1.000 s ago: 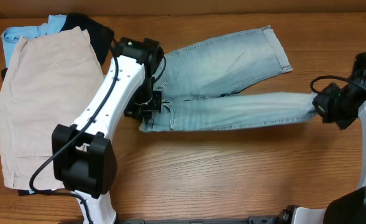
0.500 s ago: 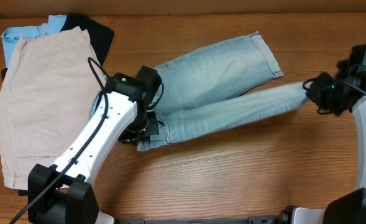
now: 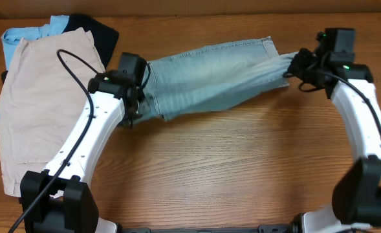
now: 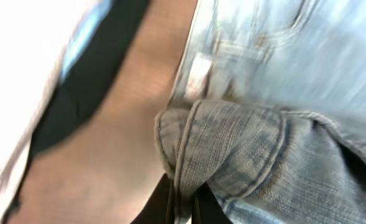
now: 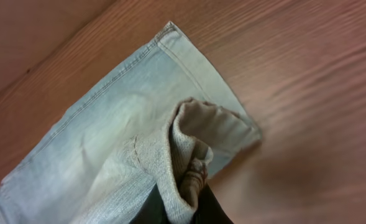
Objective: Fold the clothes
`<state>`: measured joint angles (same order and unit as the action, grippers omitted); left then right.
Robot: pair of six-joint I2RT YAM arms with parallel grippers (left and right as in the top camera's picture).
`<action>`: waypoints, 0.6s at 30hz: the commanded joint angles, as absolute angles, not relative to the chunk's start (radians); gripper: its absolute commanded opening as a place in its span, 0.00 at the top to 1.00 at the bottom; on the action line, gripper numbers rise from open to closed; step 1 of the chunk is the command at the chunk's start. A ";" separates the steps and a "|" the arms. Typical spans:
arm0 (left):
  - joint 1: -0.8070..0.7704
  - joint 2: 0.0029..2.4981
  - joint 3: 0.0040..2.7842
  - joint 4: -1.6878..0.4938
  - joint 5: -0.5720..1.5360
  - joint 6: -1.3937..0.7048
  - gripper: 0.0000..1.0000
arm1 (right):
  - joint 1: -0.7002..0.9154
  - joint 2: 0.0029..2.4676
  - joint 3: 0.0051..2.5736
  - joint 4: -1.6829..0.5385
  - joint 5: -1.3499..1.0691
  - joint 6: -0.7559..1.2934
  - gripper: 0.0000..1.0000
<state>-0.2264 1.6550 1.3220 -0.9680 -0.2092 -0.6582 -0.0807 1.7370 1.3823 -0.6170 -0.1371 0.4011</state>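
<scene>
As our left gripper [image 3: 136, 109] clamps the waistband [image 4: 229, 149] and right gripper [image 3: 295, 67] the hem [image 5: 217, 121], the shorts [image 3: 209, 77] run left-right.

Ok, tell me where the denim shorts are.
Overhead, the denim shorts span the far middle of the table, just right of the beige shorts, held at the waistband by the left gripper and at a leg hem by the right gripper.
</scene>
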 commanded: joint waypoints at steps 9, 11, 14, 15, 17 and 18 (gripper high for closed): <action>-0.216 1.727 1.317 -0.572 -0.340 -0.549 0.94 | -0.060 1.855 1.405 -0.503 -0.091 0.449 0.96; -0.215 1.758 1.317 -0.552 -0.346 -0.548 0.95 | -0.051 1.862 1.405 -0.486 -0.091 0.445 0.96; -0.215 1.810 1.317 -0.512 -0.377 -0.546 0.96 | -0.033 1.877 1.405 -0.451 -0.070 0.445 0.96; -0.214 1.827 1.317 -0.490 -0.389 -0.545 0.96 | -0.027 1.884 1.405 -0.439 -0.060 0.446 0.96; -0.213 1.852 1.317 -0.443 -0.404 -0.545 0.96 | -0.016 1.899 1.405 -0.413 -0.045 0.445 0.96; -0.212 1.864 1.317 -0.411 -0.408 -0.545 0.96 | -0.012 1.909 1.405 -0.401 -0.043 0.445 0.96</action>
<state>-0.2264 1.8297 1.3178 -0.4507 -0.3458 -0.5636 -0.0250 1.8851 1.3823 -0.4225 -0.0753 0.4412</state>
